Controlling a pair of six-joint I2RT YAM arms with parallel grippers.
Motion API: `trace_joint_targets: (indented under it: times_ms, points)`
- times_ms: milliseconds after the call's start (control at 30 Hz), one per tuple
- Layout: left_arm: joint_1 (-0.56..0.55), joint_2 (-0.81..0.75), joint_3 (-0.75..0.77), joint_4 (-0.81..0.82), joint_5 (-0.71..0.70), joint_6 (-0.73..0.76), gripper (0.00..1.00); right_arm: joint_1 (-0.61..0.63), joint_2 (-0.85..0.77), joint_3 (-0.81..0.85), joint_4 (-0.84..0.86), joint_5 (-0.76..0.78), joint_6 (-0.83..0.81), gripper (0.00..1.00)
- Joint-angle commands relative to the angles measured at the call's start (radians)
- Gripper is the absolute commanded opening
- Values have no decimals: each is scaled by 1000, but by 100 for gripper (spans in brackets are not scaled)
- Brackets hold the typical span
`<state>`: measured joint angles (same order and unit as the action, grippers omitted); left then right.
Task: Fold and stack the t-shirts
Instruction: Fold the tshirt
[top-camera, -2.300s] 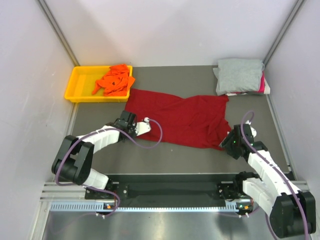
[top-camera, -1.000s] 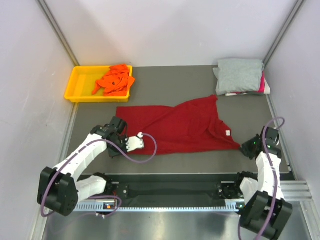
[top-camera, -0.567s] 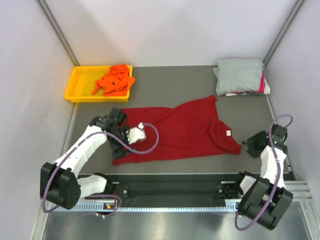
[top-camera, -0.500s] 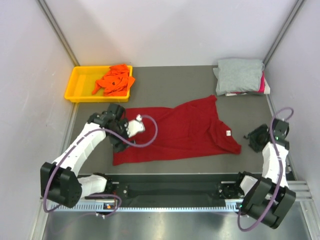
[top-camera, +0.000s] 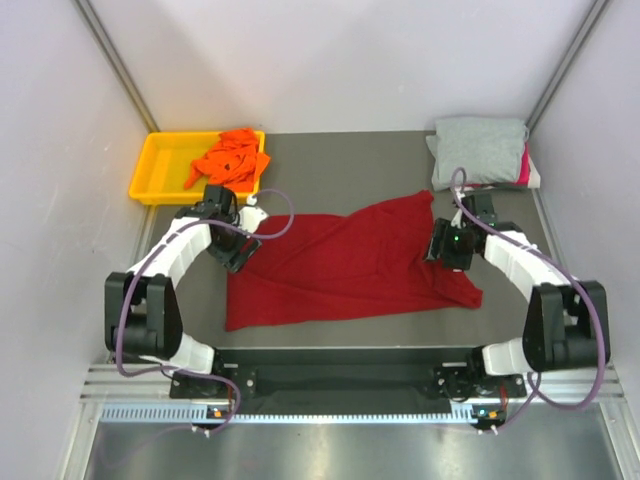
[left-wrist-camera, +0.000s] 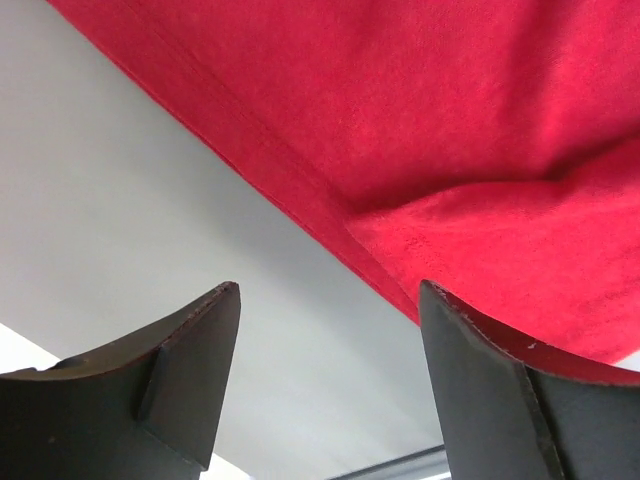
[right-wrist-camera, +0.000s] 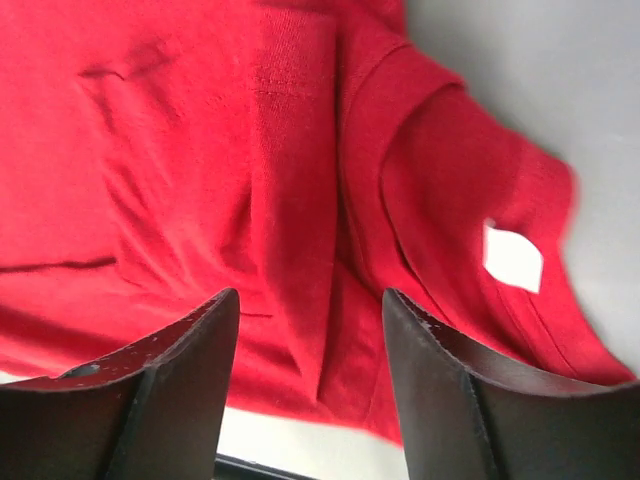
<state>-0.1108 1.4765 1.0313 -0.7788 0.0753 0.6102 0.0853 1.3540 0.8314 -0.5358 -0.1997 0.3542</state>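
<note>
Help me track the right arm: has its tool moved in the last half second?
Yes. The right tool moved left, toward the folded grey t-shirt, from bare table to above the dark red t-shirt.

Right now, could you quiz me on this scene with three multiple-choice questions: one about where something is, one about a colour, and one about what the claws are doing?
1. The orange shirt lies:
A. in the yellow tray
B. on a chair
C. in a bucket

2. The spread-out shirt in the middle is:
A. blue
B. dark red
C. green

3. The left claw and the right claw are:
A. both shut on cloth
B. one open, one shut
C. both open, holding nothing

Answers:
1. A, since the top view shows the orange cloth bunched inside the tray's walls.
2. B, since the top view and both wrist views show dark red cloth.
3. C, since each wrist view shows a clear gap between the fingers, with the cloth lying beyond them and not pinched.
</note>
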Motion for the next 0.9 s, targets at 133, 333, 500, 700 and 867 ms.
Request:
trace_joint_targets:
  times_ms: [133,333,500,700,867]
  points:
    - [-47,50,171,-25,98,-98,67,30,108,43,80,6,-54,54]
    - [-418,149,334,119,81,-245,61,-13,106,25,106,-21,-63,49]
    - [-585,374,528,207,122,-423,59,-51,60,47,129,-78,-61,48]
    - [-668,621,729,262,127,-518,57,-68,66,77,220,-122,-5,37]
    - [-694,740,863,288,135,-567,59,-68,137,94,260,-110,32,35]
